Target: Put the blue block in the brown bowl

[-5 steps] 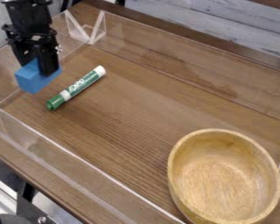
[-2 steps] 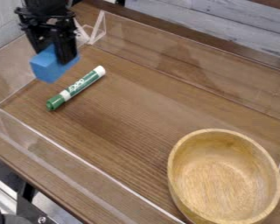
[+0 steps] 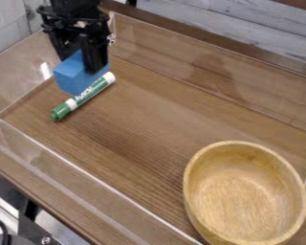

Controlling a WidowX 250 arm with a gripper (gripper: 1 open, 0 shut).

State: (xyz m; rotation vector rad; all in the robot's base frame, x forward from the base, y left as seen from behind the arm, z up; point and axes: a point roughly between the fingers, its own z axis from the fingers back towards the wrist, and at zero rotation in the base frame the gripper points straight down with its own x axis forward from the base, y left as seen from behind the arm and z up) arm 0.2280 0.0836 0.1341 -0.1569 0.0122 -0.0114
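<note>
Black end effector point(image 3: 76, 59) clenched on small bright-blue rectangular block point(image 3: 72, 77), already lifted off the wooden counter point(image 3: 168, 115) a second ago, now over the green-and-white marker pen point(image 3: 83, 97). Carry under way; large round light-brown wooden bowl point(image 3: 245, 191) at five o'clock, well apart.

Black claw point(image 3: 76, 63) points down at upper left, clamped tight on the blue block point(image 3: 72, 75), which hangs above the desk point(image 3: 168, 105), not touching it. Green-and-white marker pen point(image 3: 83, 96) lies diagonally on the wood just below the block. Brown bowl point(image 3: 245, 194) sits at lower right, well apart, nothing inside. Clear plastic walls point(image 3: 66, 167) edge the desk.
</note>
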